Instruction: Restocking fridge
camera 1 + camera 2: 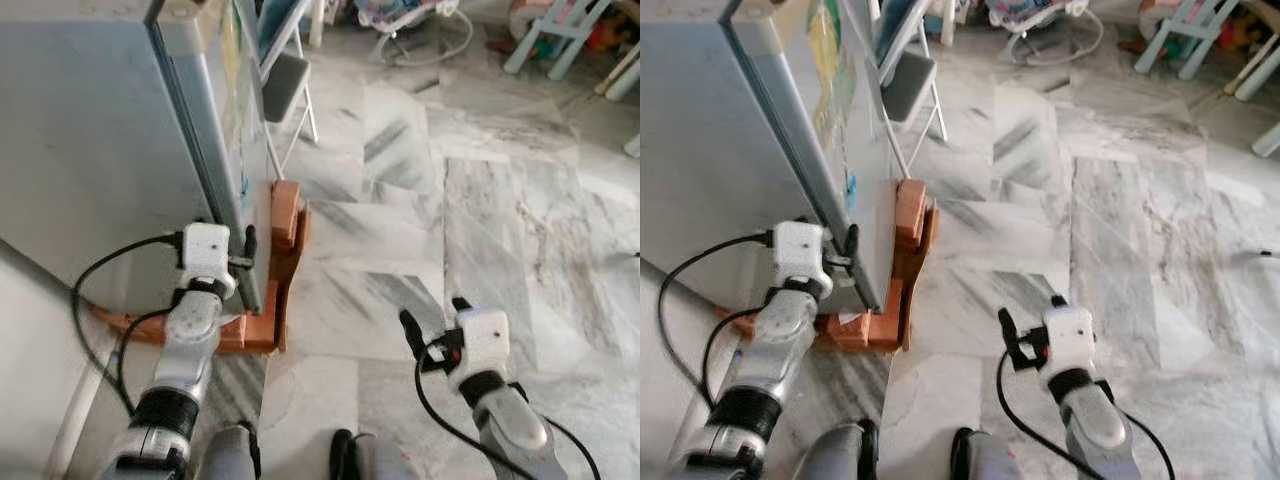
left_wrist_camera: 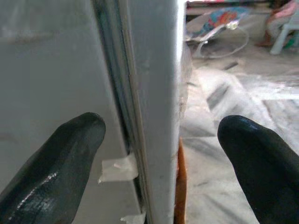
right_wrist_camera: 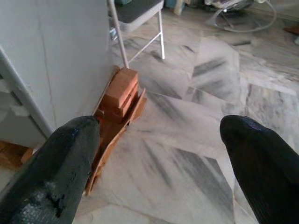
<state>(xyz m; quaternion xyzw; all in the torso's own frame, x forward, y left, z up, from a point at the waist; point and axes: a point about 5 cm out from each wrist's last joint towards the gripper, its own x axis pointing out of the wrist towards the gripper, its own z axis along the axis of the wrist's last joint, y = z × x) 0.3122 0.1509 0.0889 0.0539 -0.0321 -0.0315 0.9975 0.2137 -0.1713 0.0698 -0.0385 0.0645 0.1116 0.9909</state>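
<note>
The grey fridge (image 1: 90, 150) stands at the left on a wooden stand (image 1: 285, 250). Its door edge (image 1: 205, 140) runs down toward my left gripper (image 1: 240, 250), which is open at the door's lower corner. In the left wrist view the door edge (image 2: 154, 93) and its seam lie between the two black fingers (image 2: 51, 163), with a gap on each side. My right gripper (image 1: 435, 318) hangs open over the marble floor with nothing between its fingers (image 3: 65, 158), pointing toward the wooden stand (image 3: 119, 93).
A folding chair (image 1: 285, 80) stands just beyond the fridge door. A baby bouncer (image 1: 420, 25) and a pale blue plastic chair (image 1: 560, 30) sit at the far side. Marble floor (image 1: 480, 220) spreads to the right. A black cable (image 1: 100, 270) loops by my left arm.
</note>
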